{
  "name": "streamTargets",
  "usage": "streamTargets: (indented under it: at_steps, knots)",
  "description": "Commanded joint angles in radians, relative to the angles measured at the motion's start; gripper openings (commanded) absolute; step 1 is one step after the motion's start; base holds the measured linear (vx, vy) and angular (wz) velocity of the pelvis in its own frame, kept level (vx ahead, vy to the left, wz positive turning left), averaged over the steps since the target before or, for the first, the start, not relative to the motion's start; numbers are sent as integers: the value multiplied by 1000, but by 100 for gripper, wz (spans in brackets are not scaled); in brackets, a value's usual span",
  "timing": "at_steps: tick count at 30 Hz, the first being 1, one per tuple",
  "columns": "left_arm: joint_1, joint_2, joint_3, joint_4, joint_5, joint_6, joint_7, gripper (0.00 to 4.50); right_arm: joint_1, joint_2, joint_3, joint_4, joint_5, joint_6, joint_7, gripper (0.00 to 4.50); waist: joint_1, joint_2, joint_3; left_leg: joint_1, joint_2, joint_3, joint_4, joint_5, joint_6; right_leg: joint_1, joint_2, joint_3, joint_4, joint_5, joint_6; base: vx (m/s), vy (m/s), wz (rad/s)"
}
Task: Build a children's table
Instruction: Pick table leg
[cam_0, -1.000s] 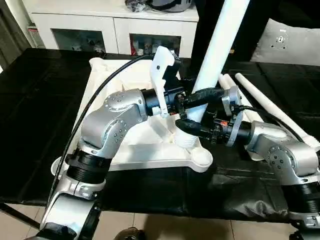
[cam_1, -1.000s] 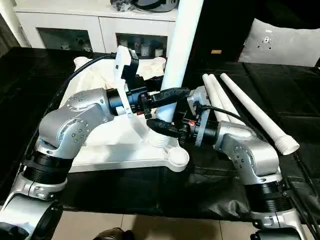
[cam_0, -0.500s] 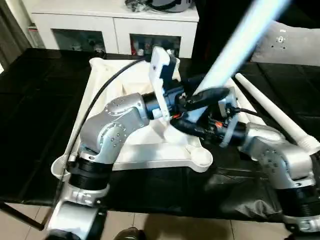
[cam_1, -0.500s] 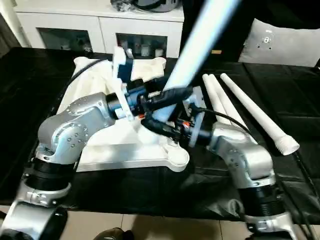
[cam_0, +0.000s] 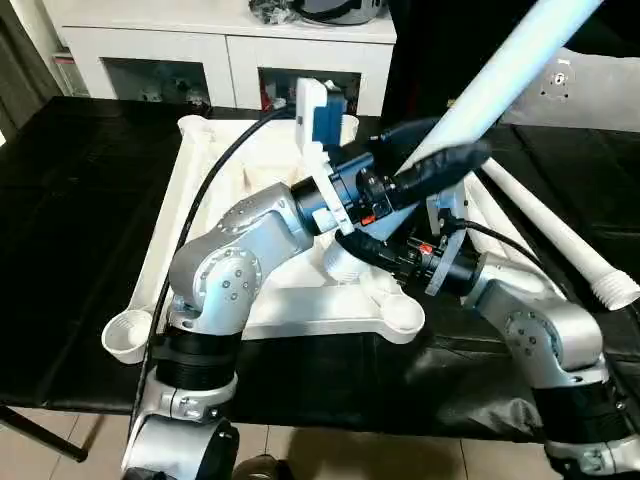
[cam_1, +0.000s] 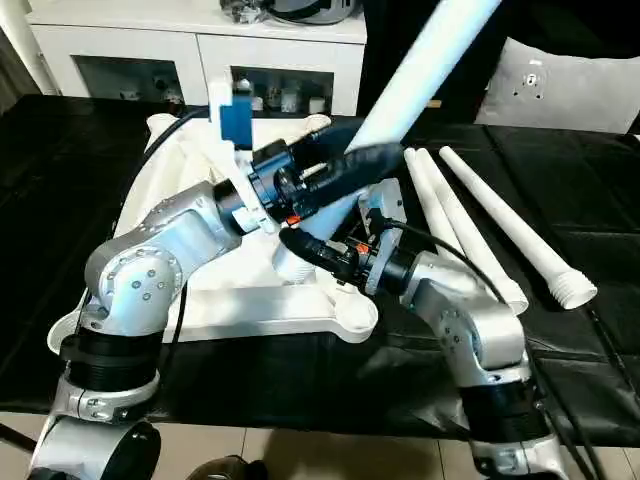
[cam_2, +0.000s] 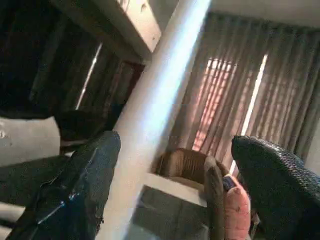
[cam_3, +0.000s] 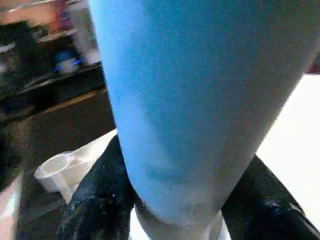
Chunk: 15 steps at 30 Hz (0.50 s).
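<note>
Leaning steeply to the right, a smooth white tubular leg (cam_0: 505, 75) rises from the upturned table top (cam_0: 250, 190), a matte white plastic slab with raised ribs and round cup-like corner sockets lying on a black table (cam_0: 80, 190). The right hand (cam_3: 175, 200) clamps its black fingers around the leg's lower end. The left hand (cam_2: 170, 190) stands spread wide, the leg passing between its textured fingers. Three more tapered legs (cam_1: 480, 235) lie just right of the slab.
</note>
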<state>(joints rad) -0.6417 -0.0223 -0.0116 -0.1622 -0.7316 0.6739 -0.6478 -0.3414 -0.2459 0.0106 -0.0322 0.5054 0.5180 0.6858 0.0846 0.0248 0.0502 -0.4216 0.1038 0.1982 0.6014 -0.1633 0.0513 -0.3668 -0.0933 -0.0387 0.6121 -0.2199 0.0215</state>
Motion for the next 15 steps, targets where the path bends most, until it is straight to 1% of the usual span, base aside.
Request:
streamTargets:
  at_steps: [1,2,3,4,5,6,7,8,9,10,12,13,14,15]
  knots:
    - [30,34,27,-18,3,16,22,408,13,-8,-43,-36,-5,12,-55,191,-7,10,-61,51,122,-64,-92,-321,-74,11,-74,40,-66,-135,-223,0,0,0]
    - [44,49,33,-23,9,24,30,408,24,-12,-48,-48,-11,14,-70,191,-14,4,-58,52,121,-62,-95,-351,-88,10,-71,41,-71,-156,-208,0,0,0]
    - [67,75,32,-29,34,28,39,408,39,-19,-55,-66,-19,24,-89,191,-16,3,-59,52,120,-63,-95,-365,-98,10,-73,42,-72,-168,-199,0,0,0]
    - [81,92,30,-34,50,30,45,408,50,-24,-59,-79,-24,31,-102,191,-18,7,-59,53,120,-64,-96,-367,-104,9,-73,43,-73,-176,-189,0,0,0]
    - [105,116,24,-38,84,23,60,408,65,-30,-64,-101,-33,50,-125,191,-20,6,-59,52,120,-65,-97,-365,-107,10,-72,43,-74,-176,-182,0,0,0]
    - [133,138,16,-43,120,10,70,408,83,-34,-67,-124,-50,58,-151,191,-26,5,-58,53,121,-64,-100,-363,-111,8,-68,44,-76,-170,-167,0,0,0]
    - [146,148,13,-46,135,4,74,408,91,-36,-69,-134,-58,61,-163,191,-26,7,-58,53,122,-67,-101,-364,-116,8,-69,43,-75,-171,-163,0,0,0]
    - [177,164,4,-52,171,-20,85,408,106,-34,-70,-156,-75,69,-195,191,-34,0,-59,49,121,-66,-101,-361,-117,10,-70,44,-75,-173,-159,0,0,0]
    - [188,167,1,-54,185,-30,93,408,111,-30,-70,-163,-82,69,-207,191,-35,4,-59,52,122,-66,-101,-366,-118,7,-71,45,-76,-182,-156,0,0,0]
    - [234,177,-11,-53,249,-70,139,408,125,-14,-62,-188,-118,55,-257,191,-37,6,-58,51,122,-68,-102,-373,-123,5,-72,45,-79,-192,-155,0,0,0]
    - [267,180,-12,-46,295,-92,192,408,134,-2,-50,-199,-154,31,-298,191,-43,6,-57,51,123,-68,-102,-396,-135,2,-72,46,-80,-203,-145,0,0,0]
    - [302,190,-22,-38,354,-145,232,408,138,16,-47,-193,-192,8,-351,191,-48,4,-57,51,122,-70,-102,-407,-138,2,-73,46,-82,-212,-142,0,0,0]
    - [302,190,-22,-38,354,-145,232,408,138,16,-47,-193,-192,8,-351,191,-50,4,-57,50,122,-70,-102,-409,-139,0,-73,47,-83,-219,-139,0,0,0]
    - [324,196,-26,-35,369,-159,243,408,142,27,-53,-186,-210,-4,-383,191,-53,4,-57,50,121,-71,-102,-411,-138,1,-73,47,-82,-225,-138,0,0,0]
